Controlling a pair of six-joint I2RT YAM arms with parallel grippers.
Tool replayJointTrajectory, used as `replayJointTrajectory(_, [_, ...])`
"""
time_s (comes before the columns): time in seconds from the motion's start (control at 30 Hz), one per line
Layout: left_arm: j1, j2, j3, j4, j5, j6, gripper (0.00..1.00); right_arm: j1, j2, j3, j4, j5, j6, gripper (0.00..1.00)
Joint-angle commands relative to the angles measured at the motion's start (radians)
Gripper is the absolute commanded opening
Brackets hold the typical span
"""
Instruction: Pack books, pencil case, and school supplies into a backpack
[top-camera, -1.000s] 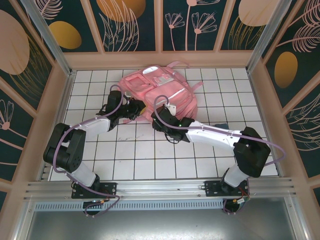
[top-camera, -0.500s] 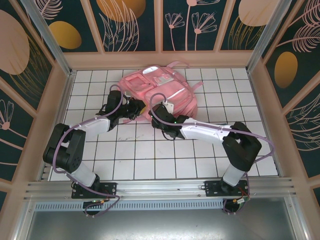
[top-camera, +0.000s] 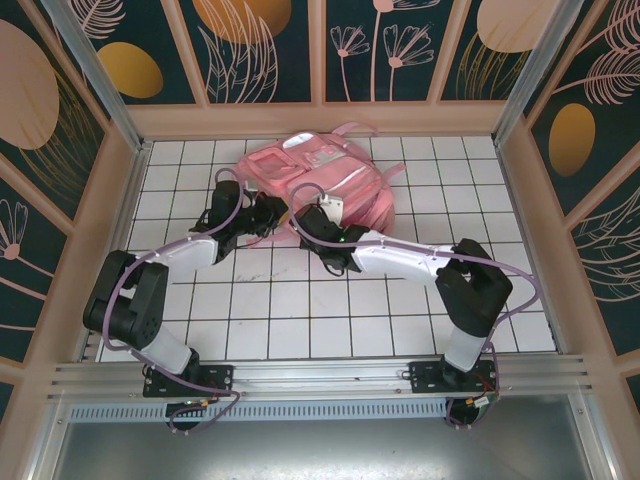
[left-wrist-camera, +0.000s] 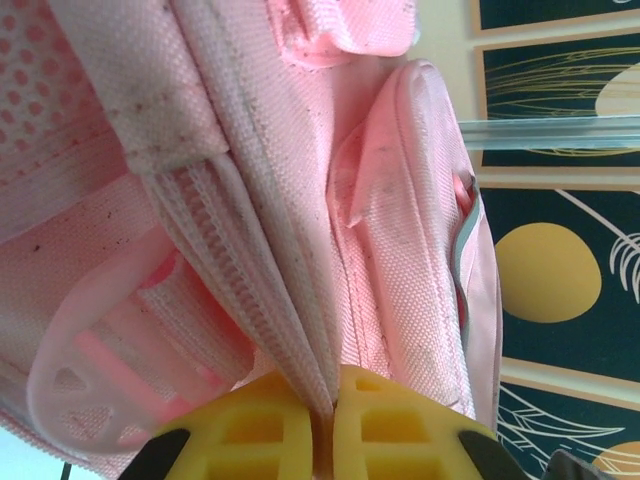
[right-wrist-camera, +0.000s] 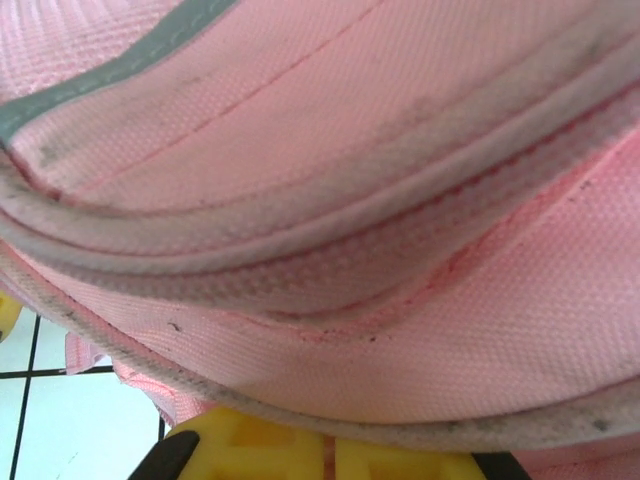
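The pink backpack (top-camera: 335, 175) lies flat at the back middle of the tiled table. My left gripper (top-camera: 272, 216) is at its near left edge. In the left wrist view the yellow fingers (left-wrist-camera: 250, 430) of my left gripper (left-wrist-camera: 323, 425) are shut on a fold of the backpack (left-wrist-camera: 400, 250) beside its zip. My right gripper (top-camera: 304, 221) sits at the near edge just right of the left one. In the right wrist view my right gripper (right-wrist-camera: 328, 452) is shut, with the piped rim of the backpack (right-wrist-camera: 350, 150) pinched at its tips. Books, pencil case and school supplies are out of view.
White tiles (top-camera: 300, 300) cover the table between the arms and the backpack. Patterned wall panels (top-camera: 250, 50) and a wooden frame close in the back and sides. A metal rail (top-camera: 320, 375) runs along the near edge by the arm bases.
My right gripper has moved in a little to the backpack's near edge and closed on it. The left gripper has kept its grip in the same place.
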Motion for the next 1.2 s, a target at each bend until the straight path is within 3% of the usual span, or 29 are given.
replayJointTrajectory(0.0, [-0.008, -0.07, -0.029, 0.039, 0.049, 0.026, 0.07, -0.031, -0.011, 0.082, -0.073, 0.133, -0.074, 0.07])
replayJointTrajectory(0.33, [-0.005, -0.09, -0.022, -0.077, -0.077, 0.117, 0.02, -0.101, -0.052, 0.075, -0.313, 0.143, -0.295, 0.08])
replayJointTrajectory(0.8, [-0.006, -0.083, -0.01, -0.13, -0.132, 0.16, 0.02, -0.204, -0.12, 0.012, -0.343, 0.149, -0.349, 0.12])
replayJointTrajectory(1.03, [-0.003, -0.074, 0.002, -0.155, -0.148, 0.183, 0.02, -0.242, -0.152, -0.018, -0.348, 0.099, -0.415, 0.33])
replayJointTrajectory(1.17, [-0.002, -0.058, 0.011, -0.15, -0.144, 0.185, 0.02, -0.243, -0.181, -0.042, -0.295, 0.016, -0.432, 0.34])
